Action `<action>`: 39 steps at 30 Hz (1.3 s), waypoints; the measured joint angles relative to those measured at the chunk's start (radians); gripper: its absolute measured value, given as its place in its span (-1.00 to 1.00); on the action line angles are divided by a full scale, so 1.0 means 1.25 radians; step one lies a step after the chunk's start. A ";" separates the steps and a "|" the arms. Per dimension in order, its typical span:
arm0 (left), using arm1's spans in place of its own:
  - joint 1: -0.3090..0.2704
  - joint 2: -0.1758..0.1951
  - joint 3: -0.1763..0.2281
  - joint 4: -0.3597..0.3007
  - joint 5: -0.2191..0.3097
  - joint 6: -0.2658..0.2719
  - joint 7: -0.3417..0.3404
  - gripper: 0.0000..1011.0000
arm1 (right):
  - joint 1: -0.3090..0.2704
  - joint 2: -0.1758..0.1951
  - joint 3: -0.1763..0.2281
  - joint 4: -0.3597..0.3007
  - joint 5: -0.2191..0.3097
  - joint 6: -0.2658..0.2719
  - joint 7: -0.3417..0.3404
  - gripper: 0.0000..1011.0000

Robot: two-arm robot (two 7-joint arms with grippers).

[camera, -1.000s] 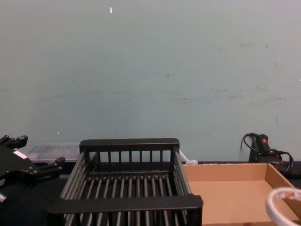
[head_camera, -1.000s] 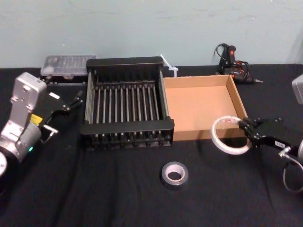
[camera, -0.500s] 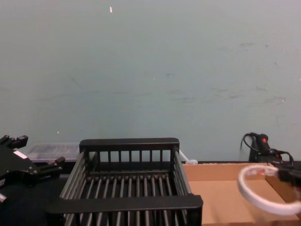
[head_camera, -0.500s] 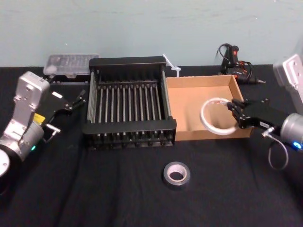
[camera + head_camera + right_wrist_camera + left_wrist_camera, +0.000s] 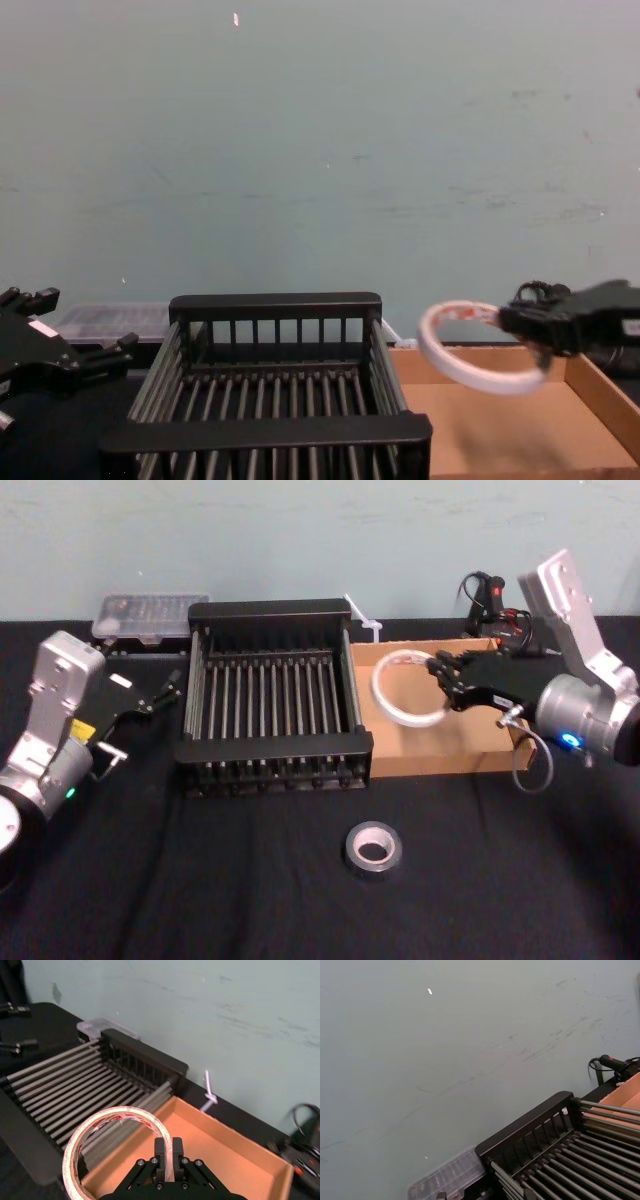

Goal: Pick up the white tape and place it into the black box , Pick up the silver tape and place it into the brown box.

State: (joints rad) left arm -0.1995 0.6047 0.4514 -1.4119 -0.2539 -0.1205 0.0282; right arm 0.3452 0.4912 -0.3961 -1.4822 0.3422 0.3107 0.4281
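Right tool (image 5: pixel 440 675) pinched the round white tape roll (image 5: pixel 377 692) by its rim, aloft over the left end of the shallow tan cardboard tray (image 5: pixel 440 763) — the black slatted basket (image 5: pixel 270 748) lay just to its left — left tool (image 5: pixel 140 720) spread, parked beyond the basket.

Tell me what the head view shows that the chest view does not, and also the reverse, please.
The head view adds the silver tape, lying flat on the table in front of both boxes. The chest view adds a side look: the white tape hangs tilted in the air, with its shadow on the floor of the brown box. Both show the right gripper shut on the white tape over the brown box, and the left gripper open and idle to the left of the black box.
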 joint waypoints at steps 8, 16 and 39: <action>0.000 0.000 0.000 0.000 0.000 0.000 0.000 0.98 | 0.057 -0.043 -0.038 0.037 -0.009 0.000 0.014 -0.81; 0.000 0.000 0.000 0.000 0.000 0.000 0.000 0.98 | 0.099 -0.077 -0.073 0.071 -0.024 -0.002 0.024 -0.81; 0.000 0.000 0.000 0.000 0.000 0.000 0.000 0.98 | 0.164 -0.148 -0.122 0.151 -0.052 -0.020 0.036 -0.81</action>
State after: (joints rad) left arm -0.1995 0.6047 0.4514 -1.4120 -0.2539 -0.1205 0.0283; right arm 0.5502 0.3066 -0.5482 -1.2938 0.2772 0.2856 0.4734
